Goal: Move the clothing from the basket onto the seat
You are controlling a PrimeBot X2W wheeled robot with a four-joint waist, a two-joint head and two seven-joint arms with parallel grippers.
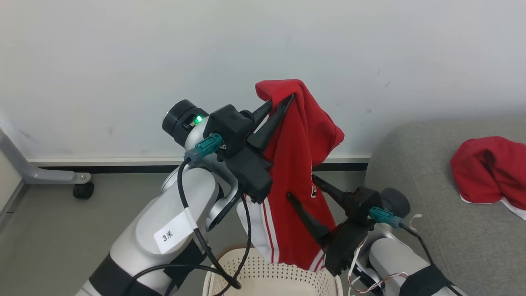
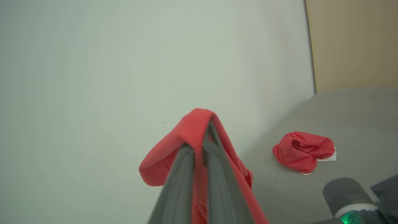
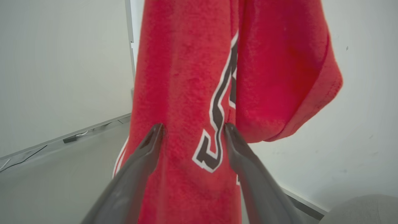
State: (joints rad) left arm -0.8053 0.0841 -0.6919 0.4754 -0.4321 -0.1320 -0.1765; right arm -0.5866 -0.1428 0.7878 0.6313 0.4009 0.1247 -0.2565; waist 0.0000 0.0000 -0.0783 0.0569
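Left tool (image 1: pixel 281 102) pinches the jersey (image 1: pixel 300 164), which hangs lengthwise down over the basket (image 1: pixel 267 273); right tool (image 1: pixel 303 190) is spread at its middle. The sofa (image 1: pixel 411 197) lies right of frame, nearer the right arm.

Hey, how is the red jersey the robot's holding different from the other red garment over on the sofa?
The jersey hangs lengthwise above the basket, pinched in the left gripper; the plain garment lies crumpled on the sofa, ungripped. The jersey shows white stripes and dark lettering; the plain garment only a white hem. Both are red with white trim.
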